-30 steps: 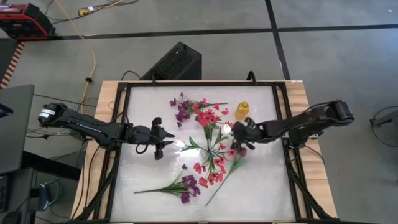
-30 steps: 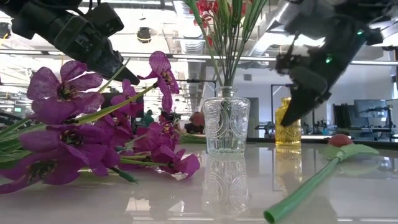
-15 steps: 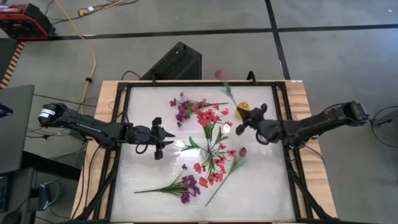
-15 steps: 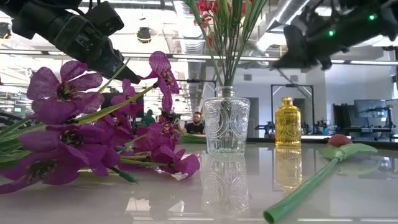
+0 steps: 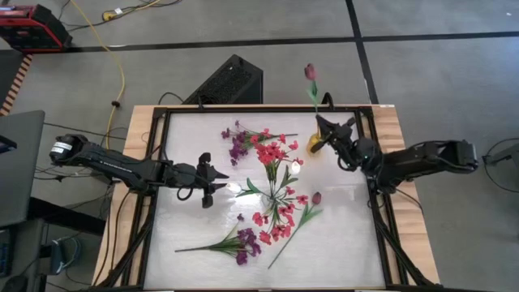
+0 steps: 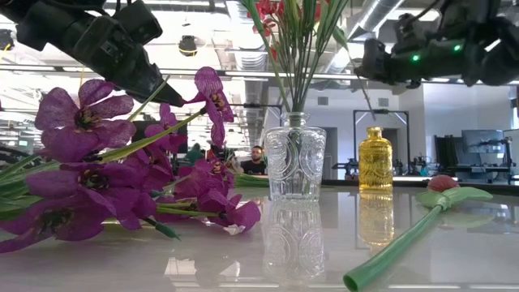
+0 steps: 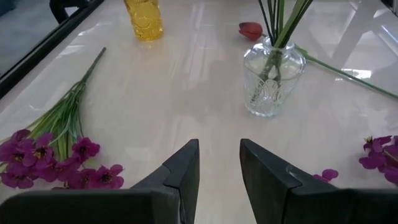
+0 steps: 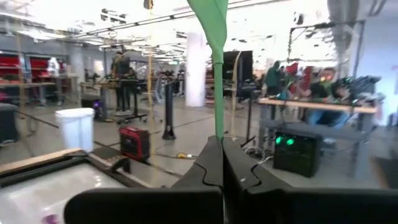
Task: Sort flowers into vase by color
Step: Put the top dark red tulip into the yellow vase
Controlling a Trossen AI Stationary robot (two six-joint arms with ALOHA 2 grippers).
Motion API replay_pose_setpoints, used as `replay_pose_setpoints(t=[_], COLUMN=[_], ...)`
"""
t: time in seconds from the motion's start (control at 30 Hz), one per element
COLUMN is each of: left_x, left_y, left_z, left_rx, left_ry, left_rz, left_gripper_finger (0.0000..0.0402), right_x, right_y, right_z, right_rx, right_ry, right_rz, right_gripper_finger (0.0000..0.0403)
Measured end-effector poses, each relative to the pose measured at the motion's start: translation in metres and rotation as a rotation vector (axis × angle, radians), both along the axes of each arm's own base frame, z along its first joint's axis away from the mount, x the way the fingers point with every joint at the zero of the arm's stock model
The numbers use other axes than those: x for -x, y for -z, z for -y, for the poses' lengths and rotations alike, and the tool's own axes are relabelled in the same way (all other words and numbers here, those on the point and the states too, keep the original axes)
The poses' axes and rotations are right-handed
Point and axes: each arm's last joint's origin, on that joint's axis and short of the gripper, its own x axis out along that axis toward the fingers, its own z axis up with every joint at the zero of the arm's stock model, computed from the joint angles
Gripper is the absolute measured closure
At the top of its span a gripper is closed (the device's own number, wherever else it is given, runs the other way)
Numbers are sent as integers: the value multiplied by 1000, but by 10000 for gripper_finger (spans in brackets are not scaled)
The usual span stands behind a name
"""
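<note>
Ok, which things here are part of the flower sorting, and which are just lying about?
Job:
- maroon tulip held aloft by right pincer
- second tulip on table
- clear vase with red-pink blossoms
- yellow vase
- purple stems
- left pincer, open, waiting

Lying about:
- red box
- yellow cable

Grey concrete floor (image 5: 203, 32) crossed by dark tape lines, a yellow cable (image 5: 113, 49) trailing across it near a red case (image 5: 31, 26). Beyond the bench, an open workshop: white column (image 8: 194, 65), ceiling ducts (image 6: 243, 57), lit desks (image 8: 311, 102), people seated far off.
</note>
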Motion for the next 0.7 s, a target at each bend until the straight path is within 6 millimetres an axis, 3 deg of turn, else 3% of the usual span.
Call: replay_pose_setpoints(t=[0.53,0.7], left_x=[-3,-3], left_y=[-7,-7], left_z=[0,0], left_rx=[7,15], left_ry=[-34,-37], left_rz=[80,89], left_gripper_finger=[297,297], right_x=[-7,-11], right_y=[21,29], right_z=[25,24], right_rx=[26,19], right_ry=[60,51], right_rz=[-125,-159], right_gripper_finger=[385,385])
